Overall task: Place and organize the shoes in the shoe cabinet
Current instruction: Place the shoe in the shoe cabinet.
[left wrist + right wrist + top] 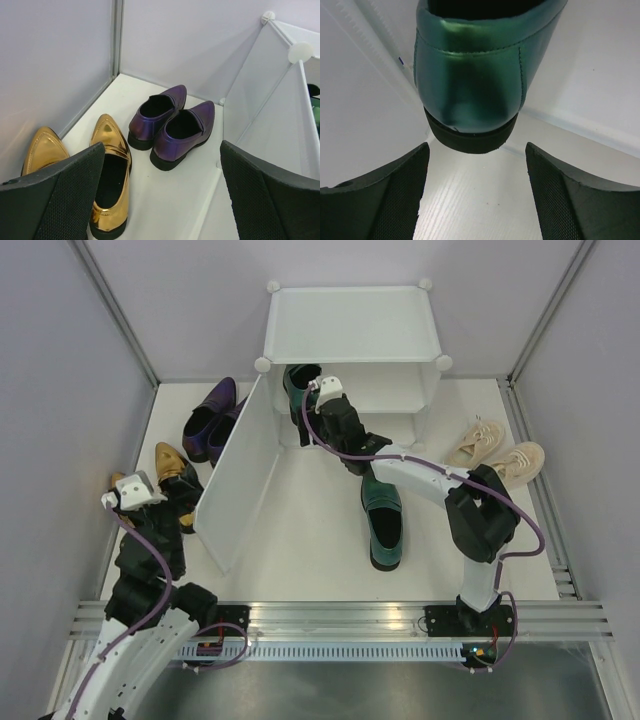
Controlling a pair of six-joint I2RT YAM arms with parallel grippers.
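The white shoe cabinet point(350, 325) stands at the back with its door panel point(240, 475) swung open. One glossy green loafer point(297, 390) sits in the upper tier at the left; its heel point(470, 75) fills the right wrist view. Just behind that heel is my right gripper point(477, 195) point(312, 412), open and touching nothing. The other green loafer point(383, 520) lies on the floor in the middle. My left gripper point(160, 200) point(170, 498) hangs open over the gold loafers point(110, 175) left of the door. Ahead of them stand the purple shoes point(172, 122).
Beige sneakers point(495, 450) lie at the right, beside the cabinet. The open door panel point(260, 130) stands close on the right of my left gripper. Grey walls enclose the floor on the left, back and right.
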